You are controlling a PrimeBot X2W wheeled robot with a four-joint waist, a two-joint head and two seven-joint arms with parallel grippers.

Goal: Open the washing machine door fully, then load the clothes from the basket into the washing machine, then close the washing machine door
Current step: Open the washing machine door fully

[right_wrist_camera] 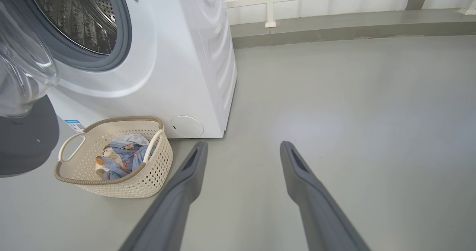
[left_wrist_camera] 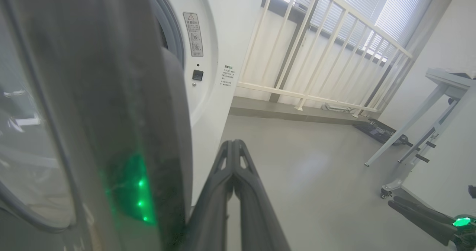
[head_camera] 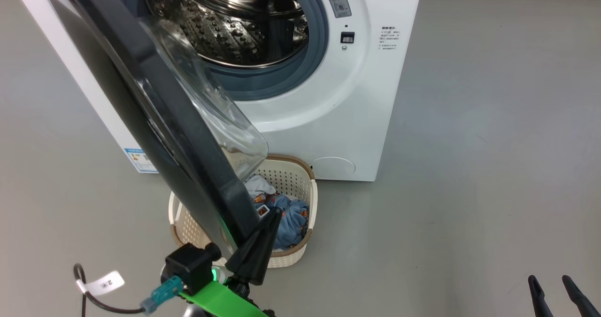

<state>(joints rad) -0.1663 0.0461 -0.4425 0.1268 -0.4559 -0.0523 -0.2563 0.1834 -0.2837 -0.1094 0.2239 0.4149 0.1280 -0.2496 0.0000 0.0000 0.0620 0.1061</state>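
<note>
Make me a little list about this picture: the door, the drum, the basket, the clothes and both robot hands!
door: washing machine door open, standing out from the washing machine
drum: steel drum, no clothes in the part that shows
basket: basket on the floor before the machine, partly under the door
clothes: clothes, blue and cream, in the basket
left gripper: left gripper shut, tips by the door's lower edge
right gripper: right gripper open, empty

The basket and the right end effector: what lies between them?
In the right wrist view, the stretch between the basket and the open right end effector is bare grey floor.
</note>
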